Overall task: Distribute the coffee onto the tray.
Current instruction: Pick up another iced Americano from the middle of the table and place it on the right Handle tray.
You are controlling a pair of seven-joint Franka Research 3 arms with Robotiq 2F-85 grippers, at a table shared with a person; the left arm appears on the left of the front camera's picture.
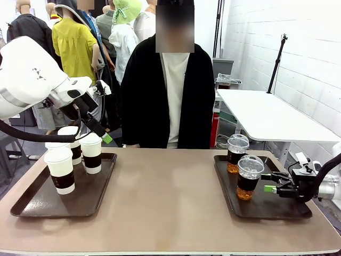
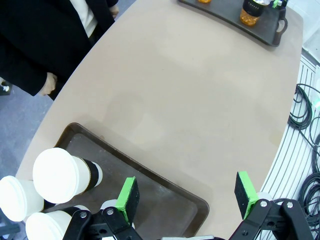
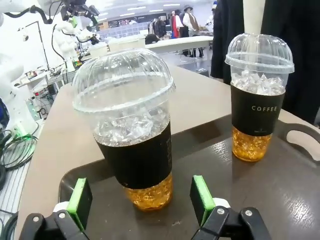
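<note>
A clear dome-lidded cup on the right tray, near the desk's right edge, reads "COFFEE" on its dark sleeve. The right end effector gapes wide just before a second iced cup. The left end effector hangs wide above white-lidded paper cups on the left tray.

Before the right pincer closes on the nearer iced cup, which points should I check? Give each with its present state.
1. Right pincer open: ok.
2. Nearer iced cup between its pads, none touching yet: ok.
3. Nearer iced cup upright, dome lid on: ok.
4. Farther iced cup stands apart, outside the closing path: ok.
5. Left pincer open above the left tray, holding nothing: ok.
6. Person's hand off the table edge: ok.
</note>
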